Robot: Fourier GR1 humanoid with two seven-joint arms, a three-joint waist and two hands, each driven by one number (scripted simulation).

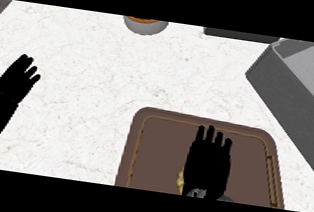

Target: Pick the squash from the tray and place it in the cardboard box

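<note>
A brown tray [151,142] lies at the front centre of the counter. My right hand [208,158] hovers over the tray with fingers straight, pointing away from me. A small yellow patch of the squash [180,179] peeks out at the hand's lower left; most of it is hidden under the hand and wrist. A grey box [303,93] stands tilted at the right edge, its opening facing up. My left hand [5,92] rests open at the left, fingers up, holding nothing.
A round cup with orange contents [145,24] stands at the far edge, centre. A dark flat object [237,35] lies at the far right beside the box. White marbled counter [96,79] spreads between the hands.
</note>
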